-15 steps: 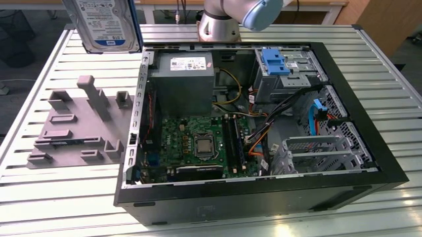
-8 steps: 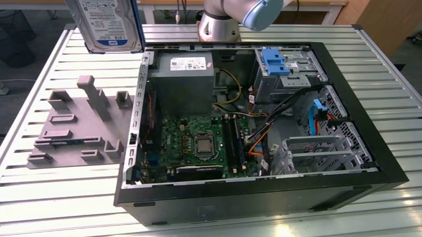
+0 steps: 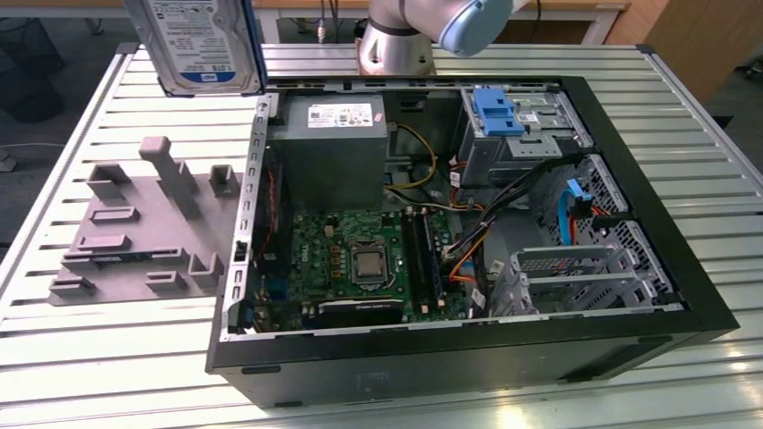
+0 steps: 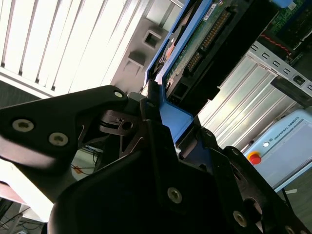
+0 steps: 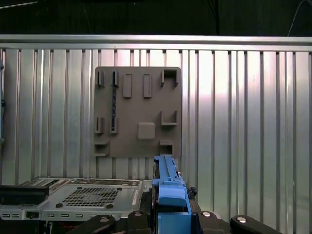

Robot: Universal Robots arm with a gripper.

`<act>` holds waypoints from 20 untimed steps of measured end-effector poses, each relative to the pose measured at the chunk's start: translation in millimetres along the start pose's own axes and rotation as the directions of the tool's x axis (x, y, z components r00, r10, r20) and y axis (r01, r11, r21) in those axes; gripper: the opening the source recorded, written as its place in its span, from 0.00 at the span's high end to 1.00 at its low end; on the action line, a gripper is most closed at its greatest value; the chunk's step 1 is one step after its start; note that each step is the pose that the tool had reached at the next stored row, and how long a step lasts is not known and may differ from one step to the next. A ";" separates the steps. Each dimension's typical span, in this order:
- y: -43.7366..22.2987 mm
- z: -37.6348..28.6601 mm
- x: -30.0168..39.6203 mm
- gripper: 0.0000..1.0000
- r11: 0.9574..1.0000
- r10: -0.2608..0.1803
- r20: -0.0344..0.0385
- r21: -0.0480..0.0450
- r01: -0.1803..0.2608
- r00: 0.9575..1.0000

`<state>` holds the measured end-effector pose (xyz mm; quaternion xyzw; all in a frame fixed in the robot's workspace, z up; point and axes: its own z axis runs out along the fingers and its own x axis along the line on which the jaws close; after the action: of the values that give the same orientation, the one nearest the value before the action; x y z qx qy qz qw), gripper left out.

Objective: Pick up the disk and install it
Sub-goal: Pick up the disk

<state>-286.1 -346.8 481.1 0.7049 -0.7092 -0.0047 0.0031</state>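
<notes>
Gripped the disk (image 3: 197, 40) in the gripper (image 4: 168, 114), with the jaws pinched on the edge of its blue frame (image 4: 178, 119) and black fingers (image 4: 155, 136) pressed against that frame in the second wrist view. Held it upright and raised clear of the slatted metal table (image 3: 96, 357), at the exterior view's upper left, label side toward that camera, near the robot arm (image 3: 399, 40). Showed the drive's green circuit board (image 4: 195, 48) and a row of connector pins in the second wrist view. Below it on the table, well apart from the disk: a grey fixture plate (image 3: 143, 223) with raised holders, just beside the open computer case (image 3: 667, 295). Inside the case: a grey power-supply box (image 3: 331, 134) with a white sticker by the far wall, a green motherboard (image 3: 357, 259) nearer the camera, a blue bracket (image 3: 498, 112) in the drive bay toward the exterior view's right, and black and orange cables between board and bays. Touched neither case nor plate with the disk.
</notes>
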 end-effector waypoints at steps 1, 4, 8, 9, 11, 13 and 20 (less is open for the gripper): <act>-0.5 0.0 0.0 0.64 1.000 0.000 0.000 0.000 0.000 1.000; -2.1 0.0 0.0 0.64 1.000 0.000 0.000 0.000 0.000 1.000; -4.2 -0.1 0.0 0.64 1.000 0.000 0.000 0.000 0.000 1.000; -4.8 -0.1 0.0 0.64 1.000 0.000 0.000 0.000 0.000 1.000; -5.7 -0.1 0.0 0.64 1.000 0.000 0.000 0.000 0.000 1.000; -6.6 -0.1 0.0 0.64 1.000 0.000 0.000 0.000 0.000 1.000; -10.2 -0.2 -0.1 0.64 1.000 0.000 0.000 0.000 0.000 1.000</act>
<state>-275.8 -346.8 481.1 0.7049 -0.7092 -0.0047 0.0031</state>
